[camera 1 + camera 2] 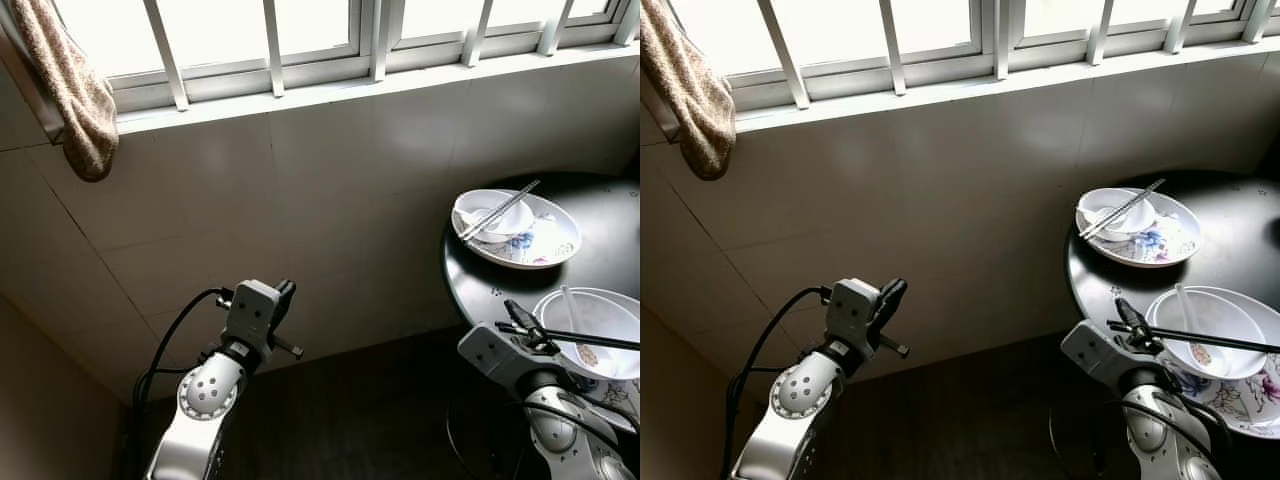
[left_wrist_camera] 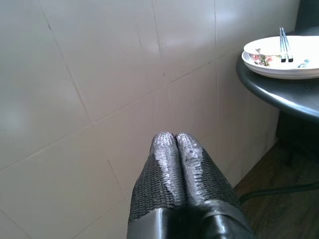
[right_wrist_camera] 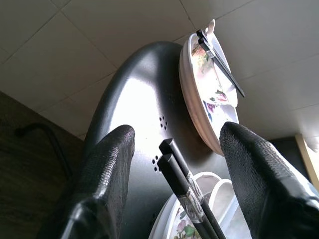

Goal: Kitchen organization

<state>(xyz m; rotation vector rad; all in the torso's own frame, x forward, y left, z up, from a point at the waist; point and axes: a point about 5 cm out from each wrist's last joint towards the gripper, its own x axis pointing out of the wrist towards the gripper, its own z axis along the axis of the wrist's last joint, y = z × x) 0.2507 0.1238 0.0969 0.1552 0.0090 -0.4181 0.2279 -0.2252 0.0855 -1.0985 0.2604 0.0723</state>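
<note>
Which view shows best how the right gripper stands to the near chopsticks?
The right wrist view: the right gripper is open, with the near chopsticks between its fingers, untouched. Both eye views show the chopsticks lying across the near bowl; the fingers are hard to read there.

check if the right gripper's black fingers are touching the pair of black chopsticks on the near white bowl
Apart. In the right wrist view the right gripper is open, and the black chopsticks run between its fingers with clear gaps on both sides.

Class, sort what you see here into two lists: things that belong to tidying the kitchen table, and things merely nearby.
Belongs to the job:
near chopsticks
near bowl with spoon
far bowl
far chopsticks
floral plates
right gripper, jaws open around the near chopsticks

Merely nearby:
hanging cloth
window bars
left gripper, shut
</note>
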